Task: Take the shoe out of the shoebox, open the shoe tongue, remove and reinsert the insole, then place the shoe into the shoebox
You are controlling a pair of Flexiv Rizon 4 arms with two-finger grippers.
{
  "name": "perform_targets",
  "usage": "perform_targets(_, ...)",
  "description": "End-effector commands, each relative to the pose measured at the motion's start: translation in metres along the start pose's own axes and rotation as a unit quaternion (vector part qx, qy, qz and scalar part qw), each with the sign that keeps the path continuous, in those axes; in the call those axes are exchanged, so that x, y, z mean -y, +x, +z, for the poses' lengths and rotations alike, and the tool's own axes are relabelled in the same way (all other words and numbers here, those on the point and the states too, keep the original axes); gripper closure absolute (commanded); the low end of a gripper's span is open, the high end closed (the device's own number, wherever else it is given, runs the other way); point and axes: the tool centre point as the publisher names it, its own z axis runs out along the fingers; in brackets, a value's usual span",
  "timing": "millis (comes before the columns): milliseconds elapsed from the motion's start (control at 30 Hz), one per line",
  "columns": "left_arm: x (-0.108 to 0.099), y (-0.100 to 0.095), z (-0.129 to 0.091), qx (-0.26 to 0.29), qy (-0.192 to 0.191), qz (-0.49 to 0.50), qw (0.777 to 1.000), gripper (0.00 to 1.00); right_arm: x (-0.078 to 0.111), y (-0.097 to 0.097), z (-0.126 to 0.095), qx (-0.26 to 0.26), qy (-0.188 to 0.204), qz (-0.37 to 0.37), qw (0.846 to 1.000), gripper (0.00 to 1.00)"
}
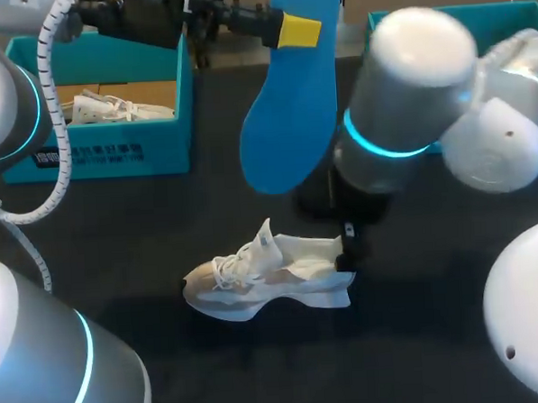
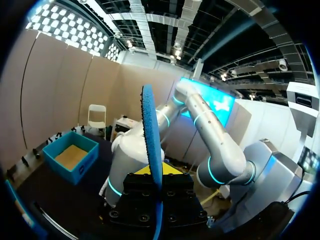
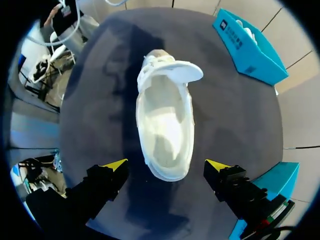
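A white shoe (image 1: 264, 278) lies on the dark table with its toe to the left and its tongue (image 3: 172, 72) pulled up. A blue insole (image 1: 291, 101) hangs high above the table. My left gripper (image 1: 298, 30) is shut on its upper part. In the left wrist view the insole (image 2: 151, 145) stands edge-on between that gripper's (image 2: 156, 172) fingers. My right gripper (image 3: 167, 165) hovers open over the shoe's (image 3: 165, 125) heel. One yellow fingertip (image 3: 116, 164) stands on each side of the heel, clear of it. The shoe's inside looks bare and white.
A teal shoebox (image 1: 113, 151) with a white shoe inside sits at the back left, also seen in the right wrist view as the shoebox (image 3: 250, 47) beyond the shoe's toe. A second teal box (image 1: 476, 19) stands at the back right, behind my right arm (image 1: 408, 95).
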Motion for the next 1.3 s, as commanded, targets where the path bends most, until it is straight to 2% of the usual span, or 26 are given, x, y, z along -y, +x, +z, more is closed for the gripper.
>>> perform_targets(33, 0.000, 0.000, 0.000, 0.000, 0.000, 0.000, 1.000, 1.00, -0.008, -0.001, 0.007, -0.003, 0.109, -0.002, 0.994, 0.00)
perform_targets(533, 0.000, 0.000, 0.000, 0.000, 0.000, 0.000, 1.000, 1.00, -0.012, -0.001, 0.010, -0.002, 0.098, -0.011, 0.995, 0.00)
perform_targets(1033, 0.000, 0.000, 0.000, 0.000, 0.000, 0.000, 1.000, 1.00, -0.030, -0.022, 0.007, -0.002, 0.101, -0.045, 0.994, 0.00)
perform_targets(1300, 0.000, 0.000, 0.000, 0.000, 0.000, 0.000, 1.000, 1.00, -0.029, -0.023, 0.009, -0.003, 0.100, -0.048, 0.994, 0.00)
